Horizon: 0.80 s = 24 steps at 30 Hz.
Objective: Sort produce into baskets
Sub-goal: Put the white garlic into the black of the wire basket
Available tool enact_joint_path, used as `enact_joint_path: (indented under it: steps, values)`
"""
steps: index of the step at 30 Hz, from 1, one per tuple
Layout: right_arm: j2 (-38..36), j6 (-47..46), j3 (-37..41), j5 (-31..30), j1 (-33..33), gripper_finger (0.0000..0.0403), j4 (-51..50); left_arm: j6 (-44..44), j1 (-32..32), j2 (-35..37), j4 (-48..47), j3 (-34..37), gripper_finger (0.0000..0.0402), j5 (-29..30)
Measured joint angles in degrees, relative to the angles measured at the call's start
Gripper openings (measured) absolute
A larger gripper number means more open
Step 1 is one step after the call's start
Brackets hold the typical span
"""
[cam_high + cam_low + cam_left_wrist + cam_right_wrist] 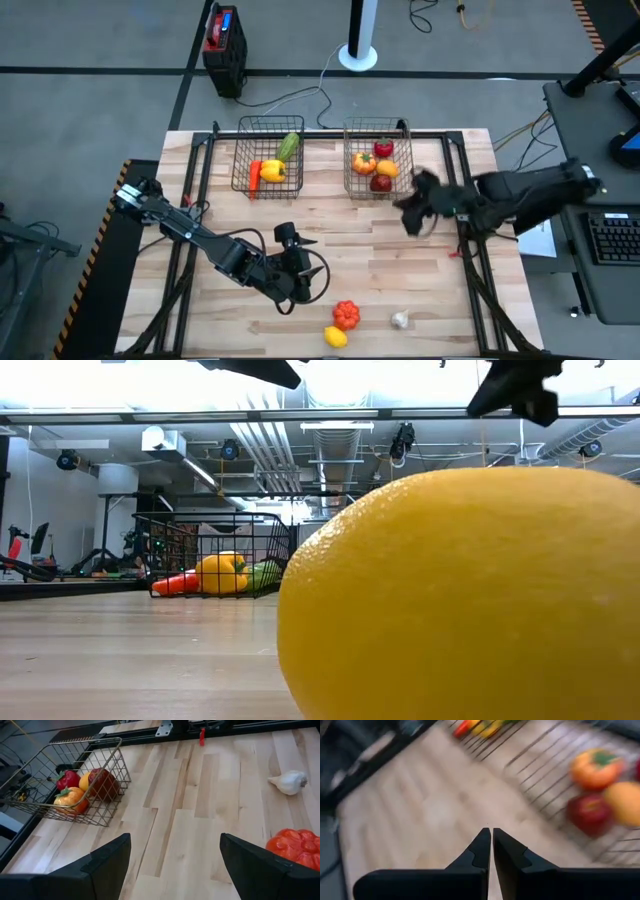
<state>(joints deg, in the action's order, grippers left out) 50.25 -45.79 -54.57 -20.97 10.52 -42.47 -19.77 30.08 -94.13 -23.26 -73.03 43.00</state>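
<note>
Two wire baskets stand at the table's far side. The left basket [268, 155] holds a carrot, a yellow pepper and a cucumber. The right basket [378, 160] holds peppers, an orange and a dark red apple [587, 812]. A red tomato [346, 314], a lemon [336, 337] and a white garlic bulb [400, 320] lie on the table near its front edge. My left gripper [316, 266] is open and empty, just beyond the tomato [295, 847]. My right gripper [410, 218] is shut and empty, above the table in front of the right basket.
The black table frame [470, 260] runs along the table's sides and back. The lemon [460, 595] fills most of the low view, with the left basket [215, 555] behind it. Bare wood lies between the baskets and the loose produce.
</note>
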Motion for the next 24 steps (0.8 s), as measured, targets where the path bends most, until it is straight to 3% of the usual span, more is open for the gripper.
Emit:
enact_joint_path:
  steps: [5, 11, 18, 24]
  values:
    - [5.7, -1.7, -0.8, 3.0, 11.6, 0.0013, -0.1, 0.0, -0.2, 0.0, 0.2, 0.0, 0.0288, 0.0]
    - [12.6, -7.1, -2.9, 8.1, 19.6, 0.0013, -1.1, 0.0, -0.3, 0.0, 0.2, 0.0, 0.0288, 0.1]
    - [19.4, -14.7, -4.3, 25.0, 23.6, 0.0013, -7.8, 0.0, -0.3, 0.0, 0.6, 0.0, 0.0288, 0.1]
    - [27.0, -20.7, -3.8, 28.9, 25.4, 0.0013, -7.8, 2.5, -0.2, 0.0, -3.9, -3.7, 0.0288, -0.1]
